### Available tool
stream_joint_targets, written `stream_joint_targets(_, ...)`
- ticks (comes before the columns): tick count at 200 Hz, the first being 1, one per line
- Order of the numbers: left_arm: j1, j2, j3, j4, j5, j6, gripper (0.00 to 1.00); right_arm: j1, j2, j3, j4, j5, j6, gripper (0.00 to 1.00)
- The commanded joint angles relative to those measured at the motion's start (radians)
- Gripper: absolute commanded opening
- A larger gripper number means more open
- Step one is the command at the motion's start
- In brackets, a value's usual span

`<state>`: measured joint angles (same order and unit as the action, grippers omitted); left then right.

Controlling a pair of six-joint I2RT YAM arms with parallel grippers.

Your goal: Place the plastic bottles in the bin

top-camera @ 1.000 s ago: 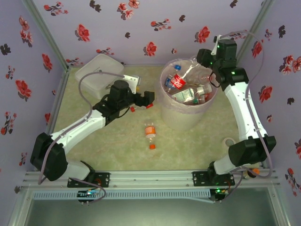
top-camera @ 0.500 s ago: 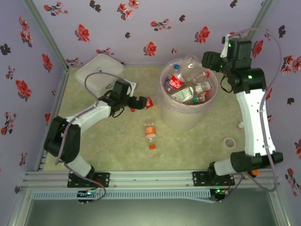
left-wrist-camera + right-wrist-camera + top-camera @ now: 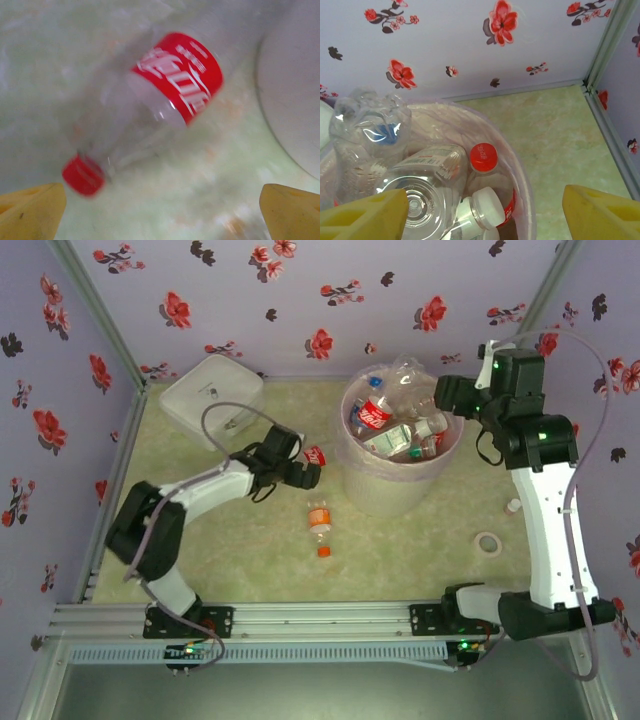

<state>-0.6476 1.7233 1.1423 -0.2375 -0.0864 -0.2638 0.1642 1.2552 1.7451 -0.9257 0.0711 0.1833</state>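
A clear plastic bottle (image 3: 165,95) with a red label and red cap lies on its side on the table, just left of the bin (image 3: 385,485). My left gripper (image 3: 303,470) hovers open right at it, yellow fingers (image 3: 30,212) wide apart, the bottle just ahead of them and untouched. An orange-capped bottle (image 3: 319,520) lies in front of the bin. My right gripper (image 3: 443,395) hangs open and empty above the bin's right rim (image 3: 520,170). Inside the bin lie several bottles, among them a red-capped one (image 3: 483,156), a white-capped one (image 3: 487,207) and a crushed one (image 3: 367,125).
A white rounded square case (image 3: 210,390) stands at the back left. A tape roll (image 3: 488,542) and a small white object (image 3: 513,506) lie on the table at the right. Floral walls close in the back and sides.
My right gripper has opened and drawn back to the right from over the bin; the bottle it held now lies in the bin. My left gripper has moved down beside the red-labelled bottle.
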Motion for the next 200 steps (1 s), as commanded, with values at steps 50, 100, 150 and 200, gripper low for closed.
stream_joint_targets(50, 0.058, 0.259, 0.177, -0.016, 0.059, 0.182, 0.94, -0.001, -0.105, -0.010, -0.014, 0.046, -0.017, 0.81)
stream_joint_targets(100, 0.082, 0.197, 0.103, 0.038, 0.072, 0.134, 0.60, -0.001, -0.084, -0.011, 0.029, -0.047, 0.006, 0.81)
stream_joint_targets(150, 0.120, 0.034, 0.007, 0.078, 0.081, 0.092, 0.41, 0.000, -0.057, -0.001, 0.096, -0.232, 0.068, 0.76)
stream_joint_targets(200, 0.150, -0.129, -0.090, 0.148, 0.048, 0.046, 0.59, 0.011, 0.002, 0.027, 0.180, -0.394, 0.129, 0.69)
